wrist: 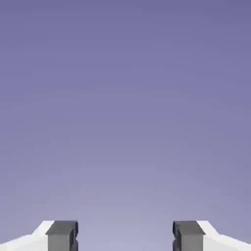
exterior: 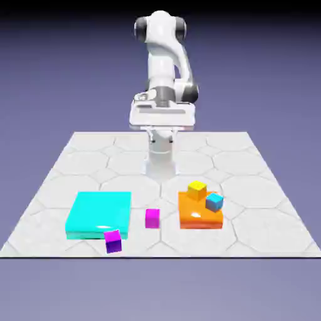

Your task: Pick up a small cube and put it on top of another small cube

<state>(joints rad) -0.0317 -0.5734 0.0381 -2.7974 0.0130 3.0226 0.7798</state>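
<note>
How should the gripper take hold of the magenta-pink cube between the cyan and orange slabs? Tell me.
Best from straight above, jaws on two opposite upright sides of the magenta-pink cube. It sits flat on the table, with bare surface around it, so both fingers should fit.

With twelve at the top of the exterior view and the middle of my desk (exterior: 188, 243) as the dial's centre, I see a glossy cyan slab (exterior: 100, 212) between eight and nine o'clock. The magenta-pink cube (exterior: 152, 219) sits near half past six, between that slab and my smaller orange slab (exterior: 191, 216) toward four. At the orange slab's twelve I see a yellow cube (exterior: 197, 190); a blue cube (exterior: 214, 202), turned cornerwise, overlaps it at two, though I can't tell whether those cubes touch. Thin dark lines vein my pale desktop, and the blue-violet backdrop (exterior: 50, 75) darkens toward twelve.
</note>
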